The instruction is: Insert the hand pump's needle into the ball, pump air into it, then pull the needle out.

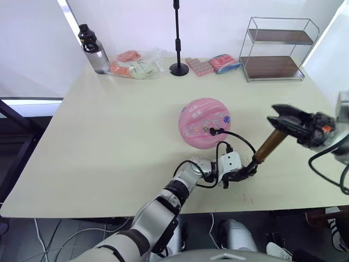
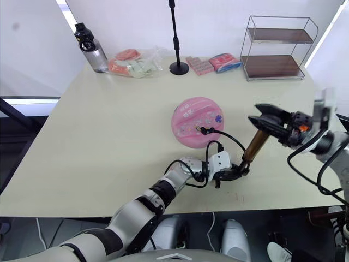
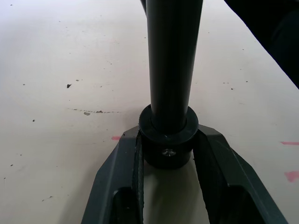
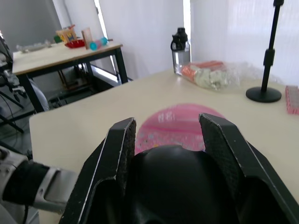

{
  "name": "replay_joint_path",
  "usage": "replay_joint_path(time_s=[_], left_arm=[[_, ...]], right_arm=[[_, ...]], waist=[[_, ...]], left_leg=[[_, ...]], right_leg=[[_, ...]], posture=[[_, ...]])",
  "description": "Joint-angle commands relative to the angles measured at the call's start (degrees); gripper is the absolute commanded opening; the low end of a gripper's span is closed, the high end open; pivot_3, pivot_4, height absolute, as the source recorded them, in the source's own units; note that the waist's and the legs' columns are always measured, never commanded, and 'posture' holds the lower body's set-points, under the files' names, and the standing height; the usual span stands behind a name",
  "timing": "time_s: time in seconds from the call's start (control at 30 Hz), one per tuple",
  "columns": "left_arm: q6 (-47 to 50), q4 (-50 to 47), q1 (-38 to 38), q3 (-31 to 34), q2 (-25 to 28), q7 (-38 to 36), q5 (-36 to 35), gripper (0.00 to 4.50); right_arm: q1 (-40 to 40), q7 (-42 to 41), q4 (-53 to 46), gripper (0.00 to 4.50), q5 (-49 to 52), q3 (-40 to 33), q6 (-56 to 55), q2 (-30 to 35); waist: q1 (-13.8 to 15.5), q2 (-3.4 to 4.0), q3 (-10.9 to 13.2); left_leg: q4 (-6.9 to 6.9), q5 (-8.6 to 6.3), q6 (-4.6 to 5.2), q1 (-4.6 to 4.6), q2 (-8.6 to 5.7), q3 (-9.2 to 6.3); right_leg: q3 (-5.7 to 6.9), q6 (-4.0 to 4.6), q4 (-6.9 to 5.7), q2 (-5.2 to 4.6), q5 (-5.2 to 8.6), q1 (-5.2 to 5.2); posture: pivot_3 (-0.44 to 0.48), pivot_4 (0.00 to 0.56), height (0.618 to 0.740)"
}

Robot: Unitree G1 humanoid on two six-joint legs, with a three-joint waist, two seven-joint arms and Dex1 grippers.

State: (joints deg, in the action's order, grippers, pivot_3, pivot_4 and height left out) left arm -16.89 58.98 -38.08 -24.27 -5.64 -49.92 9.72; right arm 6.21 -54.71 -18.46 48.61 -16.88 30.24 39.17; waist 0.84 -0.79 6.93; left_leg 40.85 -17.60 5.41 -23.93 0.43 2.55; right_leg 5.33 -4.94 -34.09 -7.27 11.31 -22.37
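The pink ball (image 1: 204, 122) rests mid-table. The hand pump (image 1: 269, 146) leans up to the right, its bronze barrel tilted. My left gripper (image 1: 242, 173) is shut on the pump's black lower end cap (image 3: 168, 140), just above the tabletop. At the upper end, my right gripper (image 1: 283, 121) is shut on the pump's black handle (image 4: 180, 186). A thin black hose (image 1: 240, 137) loops from the lower end to a black fitting (image 1: 211, 130) pressed against the ball's near side. The needle's pin is hidden there.
Along the table's far edge stand a grey bottle (image 1: 94, 49), bagged items (image 1: 136, 65), a black microphone stand (image 1: 178, 38), pink packets (image 1: 212, 64) and a wire shelf (image 1: 278, 49). The table's front edge (image 1: 163, 210) runs just below my left gripper.
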Motion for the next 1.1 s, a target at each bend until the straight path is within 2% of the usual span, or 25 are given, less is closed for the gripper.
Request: replay_joint_path(time_s=[0.03,0.23,0.4,0.53,0.7,0.93,1.1], left_arm=[[3.0,3.0,1.8,-1.4,1.2,-0.3,2.5,1.07],[3.3,2.5,2.1,-1.3,1.2,-0.4,2.5,1.07],[3.6,2.5,2.1,-1.2,1.2,-0.5,2.4,1.07],[3.7,2.7,2.2,-1.1,1.1,-0.7,2.3,1.07],[3.5,2.6,2.4,-1.1,1.0,-1.1,2.2,1.07],[2.5,2.6,2.9,-1.4,0.8,-1.1,2.4,1.07],[2.3,2.6,3.1,-1.6,0.7,-1.0,2.5,1.07]], right_arm=[[-5.2,-1.7,6.2,1.65,-6.3,7.5,-1.5,-2.8],[-8.9,-3.0,13.6,1.65,-14.6,11.8,-10.1,-6.1],[-7.5,-2.7,10.6,1.65,-12.6,9.8,-10.0,-5.7],[-2.8,-1.8,3.0,1.65,-4.7,4.0,-3.8,-0.5],[1.5,-0.3,-1.3,1.65,3.8,-2.7,3.9,5.7],[9.0,0.2,-0.5,1.65,13.6,-12.3,12.0,15.2],[13.7,0.9,1.1,1.65,18.0,-15.4,15.8,19.4]], waist=[[0.0,-0.04,-0.1],[0.0,-0.02,-0.4],[0.0,0.1,-0.5],[0.0,0.49,-0.3],[0.4,0.99,0.1],[0.6,1.01,0.5],[0.6,0.97,0.6]], left_leg=[[-0.07,-0.01,0.0,0.16,0.0,0.01],[-0.12,0.0,-0.03,0.23,0.1,-0.03],[-0.13,-0.02,-0.06,0.34,0.13,-0.03],[-0.14,-0.04,-0.1,0.29,0.12,-0.02],[-0.28,0.01,-0.06,0.07,0.03,0.04],[-0.46,0.14,-0.25,0.0,-0.12,0.15],[-0.46,0.03,-0.03,0.0,-0.13,0.15]], right_leg=[[-0.02,0.04,0.06,0.08,0.03,0.13],[-0.06,0.23,0.06,0.01,0.13,0.15],[-0.06,0.24,0.08,-0.03,0.14,0.27],[-0.06,0.24,0.1,-0.09,0.14,0.24],[-0.05,0.27,0.15,-0.19,0.15,-0.02],[-0.05,0.26,0.24,-0.27,0.15,-0.12],[-0.06,0.27,0.2,-0.3,0.16,-0.15]], posture=[[0.0,0.15,0.74],[0.0,0.15,0.74],[0.0,0.15,0.74],[0.0,0.15,0.74],[0.0,0.15,0.74],[0.0,0.15,0.74],[0.0,0.15,0.74]])
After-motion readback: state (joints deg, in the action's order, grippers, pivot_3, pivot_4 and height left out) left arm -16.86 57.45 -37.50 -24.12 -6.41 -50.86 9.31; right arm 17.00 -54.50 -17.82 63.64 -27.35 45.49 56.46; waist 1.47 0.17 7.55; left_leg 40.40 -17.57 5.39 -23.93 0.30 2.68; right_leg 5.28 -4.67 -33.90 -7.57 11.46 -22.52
